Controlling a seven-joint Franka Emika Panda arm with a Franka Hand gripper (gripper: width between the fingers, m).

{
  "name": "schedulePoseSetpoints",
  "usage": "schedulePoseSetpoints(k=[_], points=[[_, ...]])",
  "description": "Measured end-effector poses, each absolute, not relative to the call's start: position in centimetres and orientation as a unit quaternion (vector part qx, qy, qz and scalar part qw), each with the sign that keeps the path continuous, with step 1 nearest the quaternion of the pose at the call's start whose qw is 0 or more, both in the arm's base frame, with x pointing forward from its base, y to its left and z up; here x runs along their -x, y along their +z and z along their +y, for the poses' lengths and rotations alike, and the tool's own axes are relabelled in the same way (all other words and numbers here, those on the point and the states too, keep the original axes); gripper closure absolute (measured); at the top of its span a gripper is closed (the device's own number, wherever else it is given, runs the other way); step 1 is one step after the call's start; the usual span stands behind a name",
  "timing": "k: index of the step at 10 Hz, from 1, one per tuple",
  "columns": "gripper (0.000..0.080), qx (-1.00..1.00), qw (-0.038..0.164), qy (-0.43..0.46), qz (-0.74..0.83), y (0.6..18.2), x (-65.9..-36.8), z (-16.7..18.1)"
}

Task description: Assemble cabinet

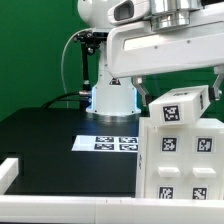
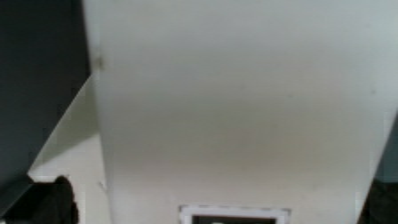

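Note:
The white cabinet body [image 1: 182, 165] stands at the exterior view's right front, with several black-and-white tags on its face. A smaller white cabinet panel [image 1: 180, 107] with one large tag sits tilted on top of it. My gripper [image 1: 178, 88] hangs right over that panel from the white arm. In the wrist view the panel [image 2: 231, 110] fills almost the whole picture. A tag [image 2: 235, 214] shows at its edge, and one dark fingertip [image 2: 54, 200] lies against its side. The other finger is hidden. The jaws are open. Two white knobs show on the cabinet's front.
The marker board [image 1: 108, 143] lies flat on the black table behind the cabinet. The robot base [image 1: 112, 97] stands beyond it before a green backdrop. A white rail [image 1: 60, 208] runs along the table's front edge and up the exterior view's left side.

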State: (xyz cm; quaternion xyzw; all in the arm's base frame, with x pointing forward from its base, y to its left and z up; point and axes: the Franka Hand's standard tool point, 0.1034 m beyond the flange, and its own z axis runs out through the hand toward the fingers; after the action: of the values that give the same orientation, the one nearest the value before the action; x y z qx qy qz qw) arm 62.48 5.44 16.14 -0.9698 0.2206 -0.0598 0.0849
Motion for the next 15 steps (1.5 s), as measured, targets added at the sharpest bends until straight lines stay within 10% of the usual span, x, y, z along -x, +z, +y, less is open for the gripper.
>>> schedulePoseSetpoints(k=[2, 4, 15], points=[[0.0030, 0.966, 0.086, -0.058, 0.236, 16.1, -62.5, 5.4], [0.0248, 0.956, 0.089, -0.055, 0.275, 16.1, -62.5, 5.4], [0.0246, 0.653, 0.129, -0.013, 0.746, 16.1, -63.1, 7.0]])
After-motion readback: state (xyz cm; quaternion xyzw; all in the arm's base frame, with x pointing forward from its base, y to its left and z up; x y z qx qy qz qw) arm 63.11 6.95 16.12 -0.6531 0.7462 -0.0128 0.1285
